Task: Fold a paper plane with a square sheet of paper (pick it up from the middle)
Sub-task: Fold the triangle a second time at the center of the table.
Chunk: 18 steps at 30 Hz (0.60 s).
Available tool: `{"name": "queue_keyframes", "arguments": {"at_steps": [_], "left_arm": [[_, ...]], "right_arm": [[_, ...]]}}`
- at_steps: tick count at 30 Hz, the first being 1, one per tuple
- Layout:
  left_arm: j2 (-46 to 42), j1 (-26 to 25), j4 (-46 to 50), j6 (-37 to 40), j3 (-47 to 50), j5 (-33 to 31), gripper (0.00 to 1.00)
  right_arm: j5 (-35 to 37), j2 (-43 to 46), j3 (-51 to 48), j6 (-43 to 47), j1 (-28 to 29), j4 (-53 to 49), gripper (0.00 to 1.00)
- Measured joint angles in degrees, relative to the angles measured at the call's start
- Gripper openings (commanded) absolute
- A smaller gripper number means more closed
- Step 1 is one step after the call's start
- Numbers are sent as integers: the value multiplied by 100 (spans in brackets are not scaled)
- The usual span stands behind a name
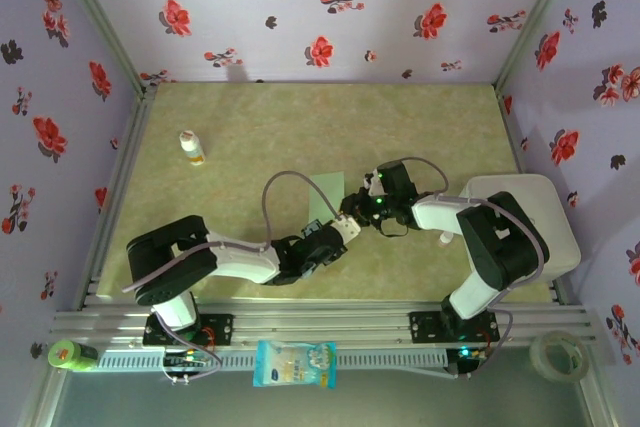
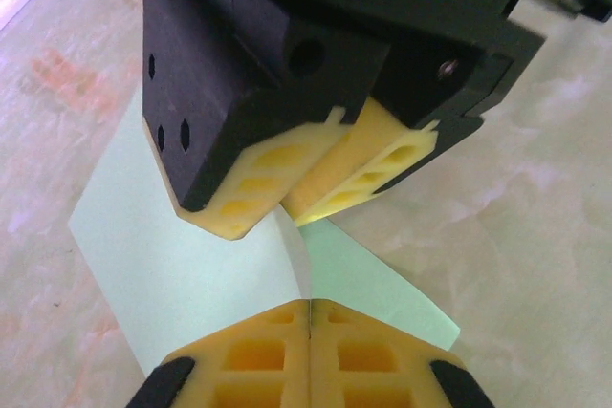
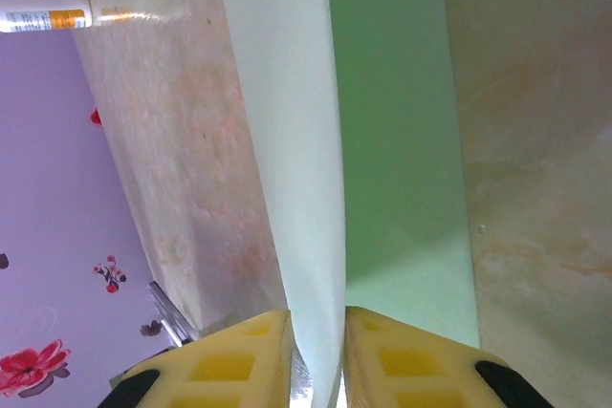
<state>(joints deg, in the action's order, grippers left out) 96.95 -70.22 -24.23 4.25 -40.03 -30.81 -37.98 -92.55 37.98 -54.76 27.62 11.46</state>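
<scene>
The square sheet of paper (image 1: 328, 190) is pale mint green and lies mid-table, pinched up into a raised ridge along its middle. In the left wrist view the sheet (image 2: 172, 255) spreads to both sides of that ridge. My left gripper (image 2: 311, 305) is shut, its yellow fingers pressed together on the near end of the ridge. My right gripper (image 2: 287, 205) faces it from the far side. In the right wrist view the ridge of paper (image 3: 296, 140) runs down between the right gripper's (image 3: 316, 327) fingers, which are part open. From above, the left gripper (image 1: 347, 227) and right gripper (image 1: 358, 209) meet tip to tip.
A small white bottle (image 1: 191, 148) stands at the far left of the mat, also seen as the bottle (image 3: 43, 4) in the right wrist view. A white tray (image 1: 545, 207) sits at the right edge. A white-and-blue packet (image 1: 295, 363) lies on the front rail.
</scene>
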Motion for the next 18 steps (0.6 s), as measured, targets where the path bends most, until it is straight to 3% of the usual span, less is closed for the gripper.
{"name": "queue_keyframes", "arguments": {"at_steps": [4,9,18], "left_arm": [[-33,17,79,-22,0,94,0],[-133,210,562,-308,-39,400,0],[-507,1051,1320,-1462,-522,2109,0]], "right_arm": [[129,50,-4,-39,0,17,22],[437,356,-9,-4,-37,-192,34],[1410,1727,-74,514,-101,-1353,37]]}}
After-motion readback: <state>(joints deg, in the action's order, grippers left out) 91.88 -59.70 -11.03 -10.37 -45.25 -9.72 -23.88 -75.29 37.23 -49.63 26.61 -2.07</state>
